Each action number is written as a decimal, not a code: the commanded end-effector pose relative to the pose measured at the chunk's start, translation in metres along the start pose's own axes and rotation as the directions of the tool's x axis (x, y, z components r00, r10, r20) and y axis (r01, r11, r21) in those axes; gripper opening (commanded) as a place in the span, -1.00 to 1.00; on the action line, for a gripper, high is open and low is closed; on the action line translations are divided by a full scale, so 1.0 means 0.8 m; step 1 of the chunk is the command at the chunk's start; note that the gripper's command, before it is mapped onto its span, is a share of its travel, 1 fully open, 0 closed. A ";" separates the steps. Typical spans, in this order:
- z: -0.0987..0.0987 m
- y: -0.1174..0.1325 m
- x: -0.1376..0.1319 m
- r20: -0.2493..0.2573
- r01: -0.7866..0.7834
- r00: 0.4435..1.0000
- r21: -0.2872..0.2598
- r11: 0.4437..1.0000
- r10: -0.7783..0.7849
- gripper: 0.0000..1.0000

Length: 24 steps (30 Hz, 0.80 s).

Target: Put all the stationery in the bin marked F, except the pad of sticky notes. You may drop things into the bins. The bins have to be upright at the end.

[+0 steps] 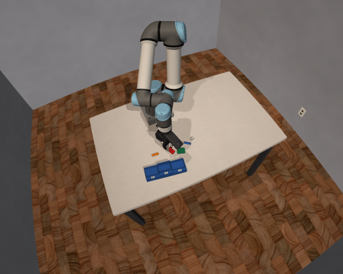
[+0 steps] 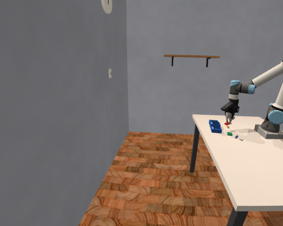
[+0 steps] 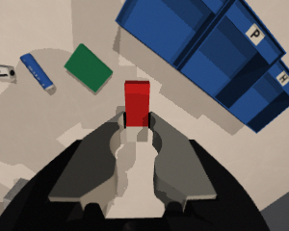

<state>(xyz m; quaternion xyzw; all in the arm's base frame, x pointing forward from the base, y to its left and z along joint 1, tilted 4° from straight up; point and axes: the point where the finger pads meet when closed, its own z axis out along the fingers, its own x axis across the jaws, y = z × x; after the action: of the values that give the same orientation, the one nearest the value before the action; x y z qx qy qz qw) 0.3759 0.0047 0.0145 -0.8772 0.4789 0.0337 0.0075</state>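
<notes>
1. Top view first: gripper (image 1: 169, 148) clamped on a red block (image 1: 171, 150), hanging just short of the bins (image 1: 166, 175). Green pad (image 1: 180, 150) right beside it, orange pen (image 1: 155, 154) off to the other side. Could clip the pad on a low swing and shove it around.
2. Exterior: block (image 2: 226, 123) lifted off the table (image 2: 246, 170), bins (image 2: 216, 130) close ahead. Too low a carry probably means knocking a bin wall and tipping it, which fails the upright rule.
3. Wrist: pinched only at the bottom end of the block (image 3: 137, 103), most of it sticking out past the fingers. Might pivot or slip on a quick move. Labels P (image 3: 253, 34) and H (image 3: 282, 77) readable, no F in sight. Presumably the third bin (image 3: 159, 21), so easy to drop in the wrong one.
</notes>
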 end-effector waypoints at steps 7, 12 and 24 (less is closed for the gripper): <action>-0.003 -0.050 0.017 -0.002 0.256 0.967 0.001 0.967 -0.256 -1.00; -0.003 -0.086 0.029 -0.005 0.380 0.925 0.001 0.925 -0.380 -1.00; -0.003 -0.117 0.039 -0.009 0.637 0.771 0.000 0.771 -0.636 -1.00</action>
<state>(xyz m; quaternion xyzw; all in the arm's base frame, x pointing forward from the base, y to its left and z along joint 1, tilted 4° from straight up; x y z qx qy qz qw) 0.4636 0.0277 0.0133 -0.9754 0.2184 0.0243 0.0151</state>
